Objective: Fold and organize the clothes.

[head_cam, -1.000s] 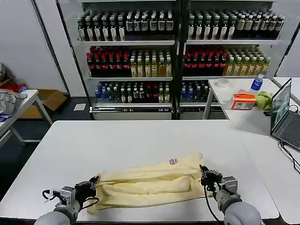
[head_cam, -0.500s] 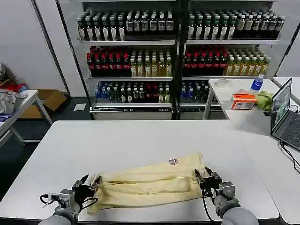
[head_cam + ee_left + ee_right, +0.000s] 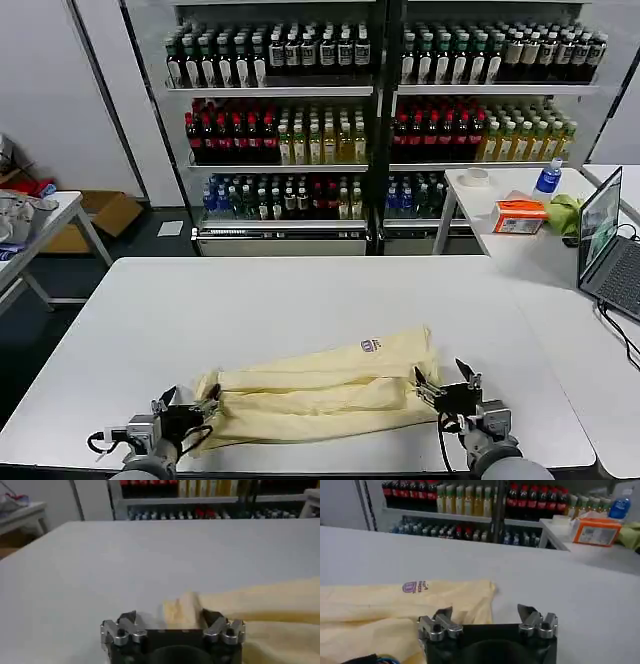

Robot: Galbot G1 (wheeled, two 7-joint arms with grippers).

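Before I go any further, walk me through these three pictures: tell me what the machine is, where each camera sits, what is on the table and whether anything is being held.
This is a two-armed robot; each arm ends in a two-fingered gripper. The wide picture comes from a camera on its head, looking down at a white table. The other two come from cameras on its wrists, so each shows that arm's own fingers up close.

On the table lies a pale yellow T-shirt, folded into a long band, with a small label near one end. The left gripper is at the shirt's left end, open, with a fold of cloth lying between its fingers but not pinched. The right gripper is at the right end, also open, just off the shirt's edge. So nothing is held now.

Behind stand shelves of bottles.
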